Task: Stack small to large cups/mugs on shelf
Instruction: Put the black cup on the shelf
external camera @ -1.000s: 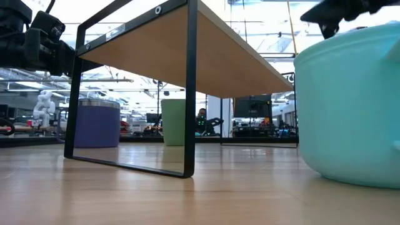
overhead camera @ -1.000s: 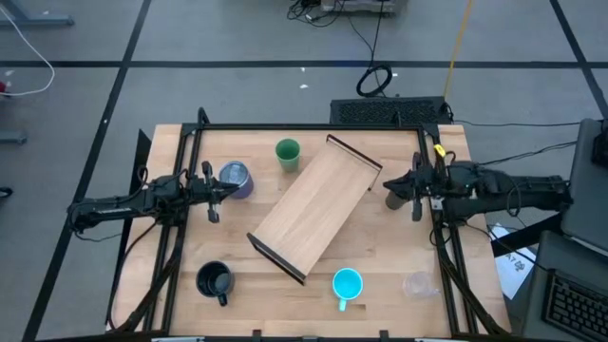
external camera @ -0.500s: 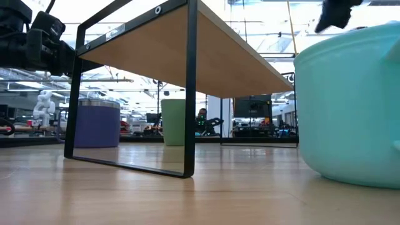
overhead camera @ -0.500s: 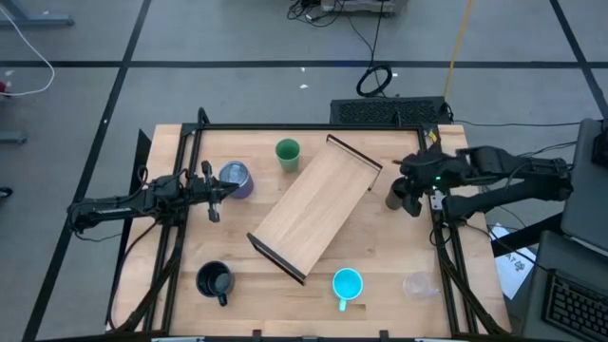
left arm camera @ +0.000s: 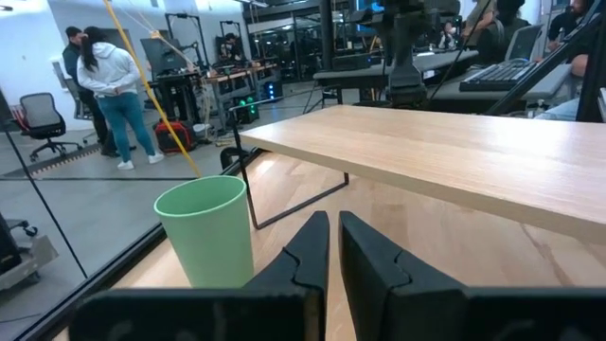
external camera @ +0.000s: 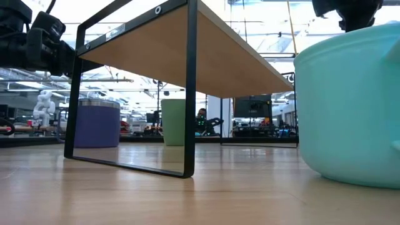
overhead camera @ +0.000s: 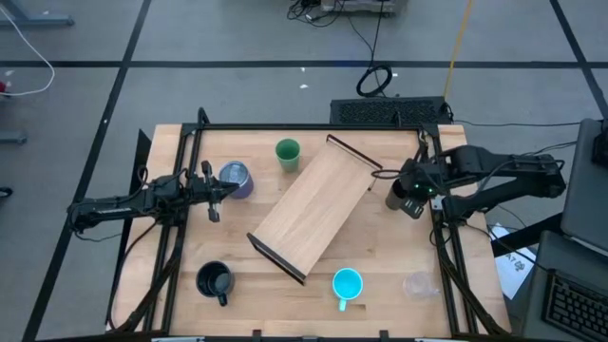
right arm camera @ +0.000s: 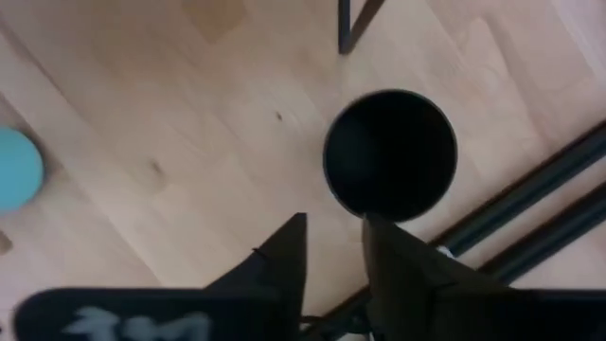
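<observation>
Wooden tabletop [overhead camera: 380, 256], right hand [right arm camera: 333, 248] parted above empty tall black mug [right arm camera: 390, 153], left hand [left arm camera: 333, 248] clenched

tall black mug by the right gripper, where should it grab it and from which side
Probably by the rim, from straight above. The tall black mug stands upright with its round mouth open to the right gripper, which looks down on it with fingers slightly apart. No handle shows, so one finger inside and one outside the wall seems simplest. The shelf leg and table frame rails sit close, crowding a sideways approach.
</observation>
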Robot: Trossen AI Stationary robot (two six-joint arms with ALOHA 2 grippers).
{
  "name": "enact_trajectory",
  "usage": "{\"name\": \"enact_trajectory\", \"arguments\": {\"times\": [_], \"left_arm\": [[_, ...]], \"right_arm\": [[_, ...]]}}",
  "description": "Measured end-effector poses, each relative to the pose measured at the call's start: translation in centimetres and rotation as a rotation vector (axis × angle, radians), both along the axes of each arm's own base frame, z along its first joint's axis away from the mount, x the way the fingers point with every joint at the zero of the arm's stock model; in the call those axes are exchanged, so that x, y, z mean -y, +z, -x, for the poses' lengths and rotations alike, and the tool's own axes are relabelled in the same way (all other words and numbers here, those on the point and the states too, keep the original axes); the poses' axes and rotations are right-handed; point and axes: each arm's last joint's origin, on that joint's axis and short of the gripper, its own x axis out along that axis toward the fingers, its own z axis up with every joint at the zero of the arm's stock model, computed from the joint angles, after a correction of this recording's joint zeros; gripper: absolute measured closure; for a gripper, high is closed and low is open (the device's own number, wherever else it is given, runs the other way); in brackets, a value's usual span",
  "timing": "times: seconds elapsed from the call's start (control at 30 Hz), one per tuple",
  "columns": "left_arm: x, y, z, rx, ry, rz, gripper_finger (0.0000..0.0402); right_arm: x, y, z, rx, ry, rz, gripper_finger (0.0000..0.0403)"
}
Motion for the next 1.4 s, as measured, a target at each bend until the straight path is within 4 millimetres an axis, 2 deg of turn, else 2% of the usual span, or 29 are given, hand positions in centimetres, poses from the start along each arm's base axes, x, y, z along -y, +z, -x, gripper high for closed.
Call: {"name": "enact_trajectory", "arguments": {"times": [0.17, 0.33, 0.83, 1.17, 1.4], "left_arm": [[0.0, 0.0, 0.0, 0.001, 0.0, 0.004, 0.0371], [0.0, 0.0, 0.0, 0.001, 0.0, 0.003, 0.0371], [0.0, 0.0, 0.0, 0.001, 0.001, -0.004, 0.0371], [0.0, 0.0, 0.0, 0.0, 0.0, -0.005, 0.0371], [0.0, 0.0, 0.0, 0.001, 0.0, -0.005, 0.0371]], "right_arm": [[0.0, 0.0, 0.0, -0.012, 0.046, 0.008, 0.0247], [0.0, -0.3, -0.7, -0.021, 0.092, 0.017, 0.0218], [0.0, -2.8, -4.4, -0.223, 0.342, 0.066, 0.0193], [0.0, -3.0, -4.6, -0.227, 0.356, 0.071, 0.0193], [0.0, -5.0, -4.5, -0.256, 0.365, 0.063, 0.0193]]}}
